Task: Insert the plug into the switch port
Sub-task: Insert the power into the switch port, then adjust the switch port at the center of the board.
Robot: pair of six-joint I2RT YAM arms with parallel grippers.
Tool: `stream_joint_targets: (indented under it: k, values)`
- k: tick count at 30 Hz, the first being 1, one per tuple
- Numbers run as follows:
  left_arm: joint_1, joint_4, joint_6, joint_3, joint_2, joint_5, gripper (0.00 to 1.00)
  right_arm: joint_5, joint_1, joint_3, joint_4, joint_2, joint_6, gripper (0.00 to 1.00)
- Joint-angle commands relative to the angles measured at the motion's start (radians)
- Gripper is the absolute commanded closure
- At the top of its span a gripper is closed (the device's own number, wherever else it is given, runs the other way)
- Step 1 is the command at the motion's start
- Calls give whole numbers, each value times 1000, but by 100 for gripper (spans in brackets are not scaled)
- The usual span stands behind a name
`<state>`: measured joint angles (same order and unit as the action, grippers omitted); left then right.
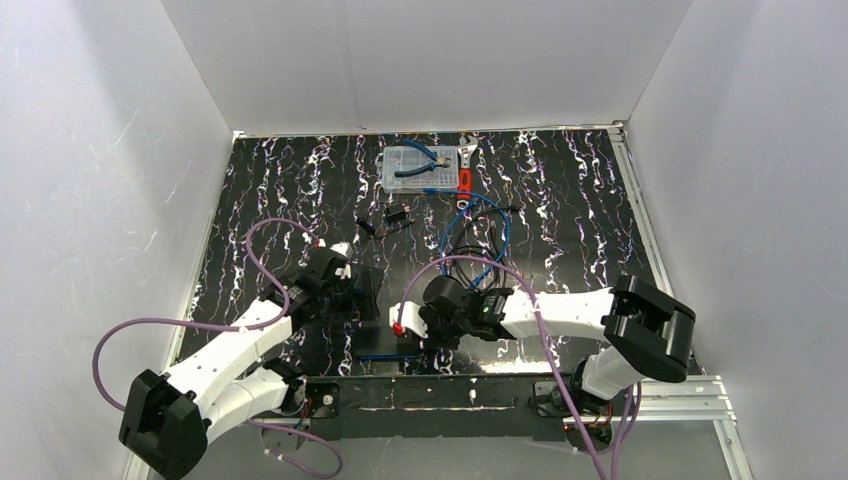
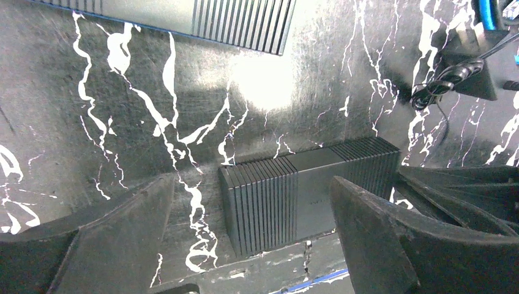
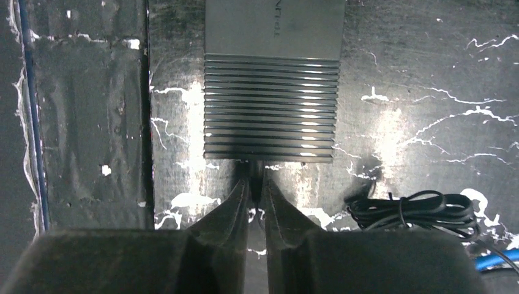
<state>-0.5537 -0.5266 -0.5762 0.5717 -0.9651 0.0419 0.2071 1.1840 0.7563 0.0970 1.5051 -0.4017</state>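
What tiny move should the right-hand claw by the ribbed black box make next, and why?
Probably open the right gripper a little wider, so backing off won't tug the plug. Its tips sit narrowly apart around that small dark plug at the edge of the black box; whether they grip it is unclear.

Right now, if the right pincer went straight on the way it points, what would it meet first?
The ribbed end of the black switch box, just ahead of the right pincer; depth unclear.
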Motion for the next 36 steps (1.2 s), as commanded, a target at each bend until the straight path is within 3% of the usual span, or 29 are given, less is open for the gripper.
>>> stream_joint_targets:
  k: [1, 8, 14, 20, 25, 36]
  values:
    - [-5, -32, 6, 50, 27, -68, 2, -54, 5, -3, 26, -81, 20, 71]
    - [-5, 29, 21, 77, 11, -51, 2, -256, 4, -7, 57, -212, 140, 57]
    - [-5, 81, 39, 90, -32, 21, 2, -330, -10, 0, 147, -274, 304, 58]
    - [-4, 122, 38, 86, -59, 67, 2, -307, -11, -25, 204, -313, 528, 73]
    - [-5, 158, 44, 73, -94, 101, 3, -263, -10, -67, 185, -298, 658, 97]
    - [-5, 201, 22, 37, -138, 178, 15, -146, -5, -74, 99, -183, 746, 99]
